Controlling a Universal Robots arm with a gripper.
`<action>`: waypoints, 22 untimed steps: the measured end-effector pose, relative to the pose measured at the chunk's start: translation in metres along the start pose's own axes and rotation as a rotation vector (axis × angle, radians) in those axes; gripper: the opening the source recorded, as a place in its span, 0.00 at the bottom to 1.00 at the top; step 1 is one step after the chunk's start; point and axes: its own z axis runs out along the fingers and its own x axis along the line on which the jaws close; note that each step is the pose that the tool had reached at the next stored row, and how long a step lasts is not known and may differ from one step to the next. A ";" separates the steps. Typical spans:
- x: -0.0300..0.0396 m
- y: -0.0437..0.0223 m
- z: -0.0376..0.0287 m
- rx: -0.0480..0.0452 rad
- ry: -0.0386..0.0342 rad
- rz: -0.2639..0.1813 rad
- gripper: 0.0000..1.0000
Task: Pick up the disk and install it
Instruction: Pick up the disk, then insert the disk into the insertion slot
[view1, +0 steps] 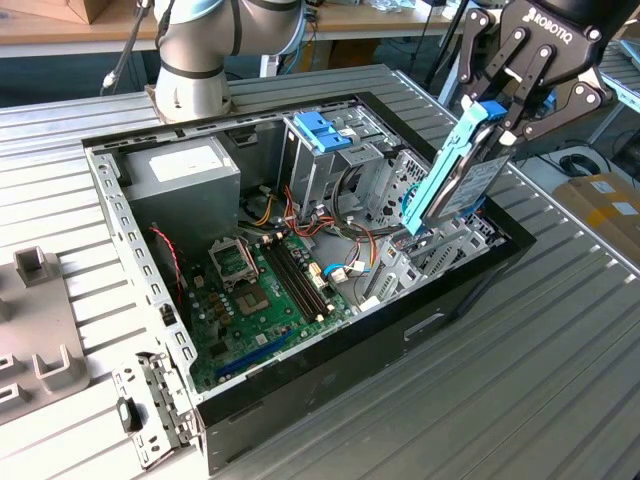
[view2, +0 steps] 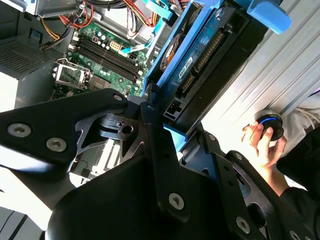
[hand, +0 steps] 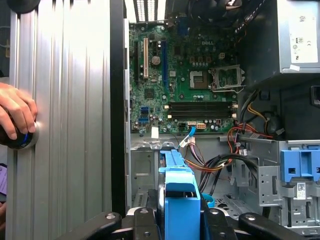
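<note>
Blue-framed disk (view1: 462, 168) is pinched in the pincer (view1: 503, 118), tilted just above the open case (view1: 330, 370) (pickup done); seating into its bay remains.

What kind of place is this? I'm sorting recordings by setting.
Likely a robotics lab or workshop bench: an opened computer case lies on a ribbed metal table, the gripper holds the disk, and a person's hand works a knob.
</note>
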 end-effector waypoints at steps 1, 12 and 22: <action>0.0005 0.0000 0.0001 0.0000 -0.0001 0.000 0.37; 0.0162 -0.0001 0.0023 0.0000 0.0000 0.000 0.37; 0.0209 -0.0005 0.0107 0.0000 0.0001 0.000 0.37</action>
